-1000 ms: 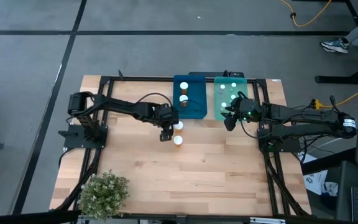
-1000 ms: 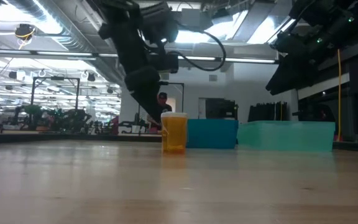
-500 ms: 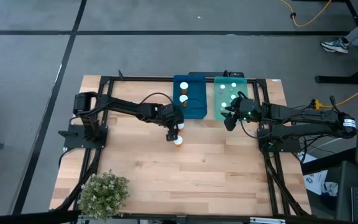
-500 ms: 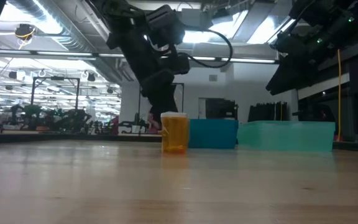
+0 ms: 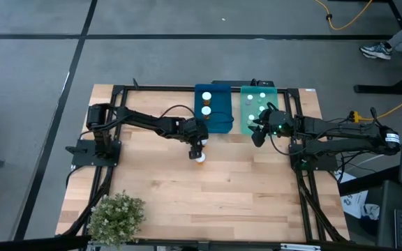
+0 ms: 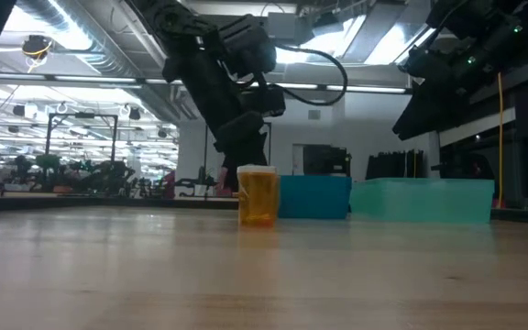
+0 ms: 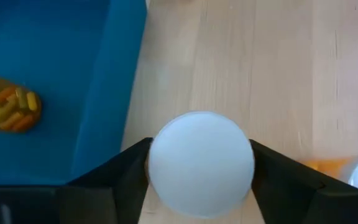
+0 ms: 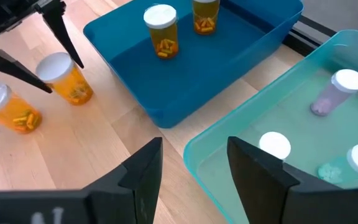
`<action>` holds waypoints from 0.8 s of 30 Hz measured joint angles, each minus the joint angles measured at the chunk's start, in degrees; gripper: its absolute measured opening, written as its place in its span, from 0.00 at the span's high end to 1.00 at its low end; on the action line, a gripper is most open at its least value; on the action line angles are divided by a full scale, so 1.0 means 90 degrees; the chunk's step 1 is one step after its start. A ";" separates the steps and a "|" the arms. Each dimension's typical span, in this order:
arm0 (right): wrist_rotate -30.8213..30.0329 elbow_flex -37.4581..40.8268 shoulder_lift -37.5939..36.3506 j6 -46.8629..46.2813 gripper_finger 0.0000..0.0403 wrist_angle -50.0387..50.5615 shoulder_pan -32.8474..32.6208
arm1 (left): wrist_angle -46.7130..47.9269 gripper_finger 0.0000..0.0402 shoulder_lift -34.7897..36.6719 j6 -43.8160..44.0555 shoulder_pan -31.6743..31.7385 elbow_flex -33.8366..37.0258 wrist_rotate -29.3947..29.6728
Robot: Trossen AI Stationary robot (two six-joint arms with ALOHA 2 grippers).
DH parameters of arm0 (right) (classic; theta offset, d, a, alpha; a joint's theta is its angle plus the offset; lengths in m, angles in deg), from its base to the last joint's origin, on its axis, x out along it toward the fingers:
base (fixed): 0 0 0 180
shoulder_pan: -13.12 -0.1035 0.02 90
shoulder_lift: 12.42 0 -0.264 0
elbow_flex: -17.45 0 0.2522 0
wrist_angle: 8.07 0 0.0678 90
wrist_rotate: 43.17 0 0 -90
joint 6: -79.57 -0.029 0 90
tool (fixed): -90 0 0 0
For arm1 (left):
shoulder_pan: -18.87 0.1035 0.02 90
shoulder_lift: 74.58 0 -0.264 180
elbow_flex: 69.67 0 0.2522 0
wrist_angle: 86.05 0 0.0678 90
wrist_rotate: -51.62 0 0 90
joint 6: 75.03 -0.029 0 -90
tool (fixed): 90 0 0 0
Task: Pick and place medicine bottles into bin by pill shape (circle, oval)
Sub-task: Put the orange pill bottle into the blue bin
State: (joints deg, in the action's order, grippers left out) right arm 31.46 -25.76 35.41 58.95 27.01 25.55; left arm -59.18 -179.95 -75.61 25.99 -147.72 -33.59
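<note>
Beside the dark blue tray (image 7: 55, 93), an amber bottle (image 8: 67, 78) is straddled, ungripped, by the left gripper's (image 7: 201, 163) open fingers; rigid, light, smooth-walled, it is best gripped below the cap. The right gripper (image 8: 194, 163) waits open.

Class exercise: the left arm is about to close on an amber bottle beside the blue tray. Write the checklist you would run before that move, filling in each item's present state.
1. Left tool straddles the amber bottle, fingers either side of its white cap: ok.
2. Bottle upright on the table: ok.
3. Second amber bottle stands apart from the fingers: ok.
4. Blue tray has free room: ok.
5. Right tool open, above the front edge of the teal tray, away from the left arm: ok.
6. Depth of fingers below the cap: cannot tell.
</note>
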 joint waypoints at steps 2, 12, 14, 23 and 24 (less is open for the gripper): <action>0.0000 0.0000 0.0000 0.0005 0.55 0.0001 0.0000 | 0.0011 0.46 0.0021 0.0000 0.0000 0.0000 -0.0002; -0.0002 0.0000 0.0000 0.0008 0.55 0.0000 0.0000 | 0.0125 0.55 0.0041 0.0014 0.0000 -0.0857 0.0016; -0.0002 0.0000 0.0000 0.0008 0.55 0.0000 0.0000 | 0.0148 0.55 0.0063 -0.0235 0.0024 -0.1390 0.0236; -0.0007 0.0000 0.0000 -0.0012 0.55 -0.0110 0.0001 | 0.1186 0.55 -0.0882 -0.0439 0.1289 -0.3894 0.0370; -0.0006 0.0000 0.0000 -0.0012 0.55 -0.0107 0.0001 | 0.1450 0.55 -0.1115 -0.0365 0.1454 -0.4152 0.0274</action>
State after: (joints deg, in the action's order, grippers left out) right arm 31.40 -25.76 35.41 58.84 26.05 25.56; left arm -46.13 -189.99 -78.90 39.07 -185.09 -31.12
